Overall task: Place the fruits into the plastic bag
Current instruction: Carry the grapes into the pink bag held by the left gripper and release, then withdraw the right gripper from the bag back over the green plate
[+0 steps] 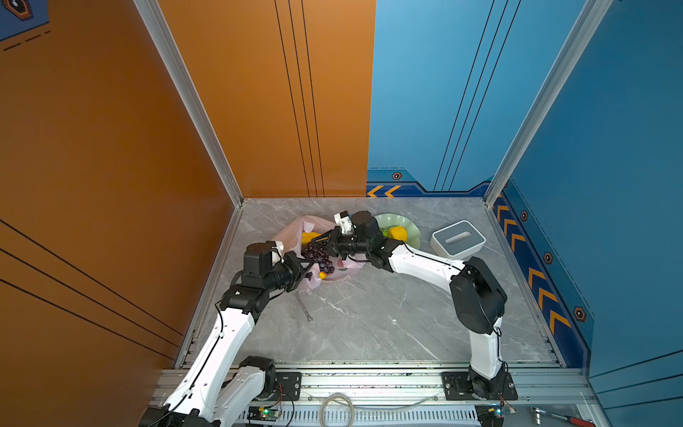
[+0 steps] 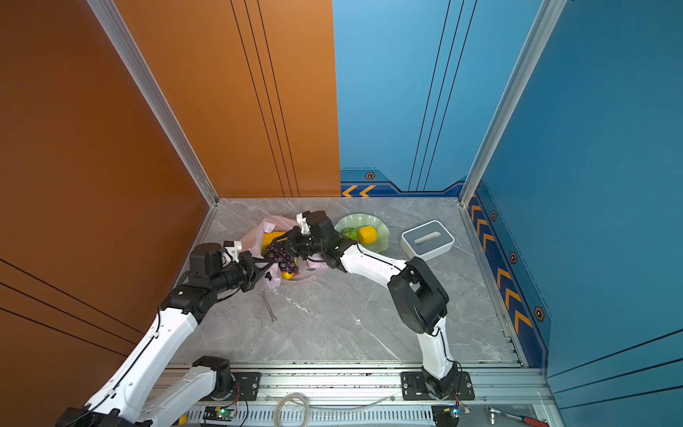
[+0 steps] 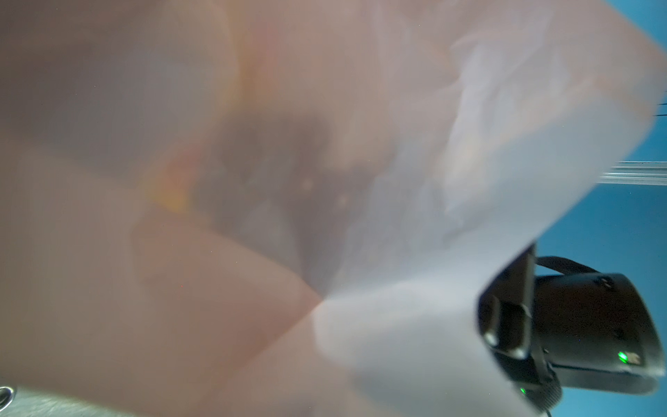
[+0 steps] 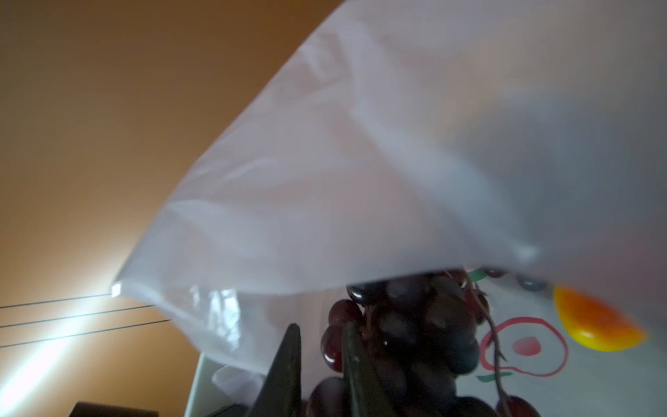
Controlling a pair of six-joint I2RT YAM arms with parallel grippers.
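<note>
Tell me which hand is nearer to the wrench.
Left. The left hand, pinching the plastic bag, is just beyond the wrench; the right hand holds the grapes farther back.

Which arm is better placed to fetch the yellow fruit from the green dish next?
Right. The green dish with the yellow fruit lies beside that arm; the right gripper need only release the grapes. The left gripper is shut on the plastic bag, farther away.

Thin transl. plastic bag [image 1: 292, 231], glossy grapes [image 1: 317, 255]
</note>
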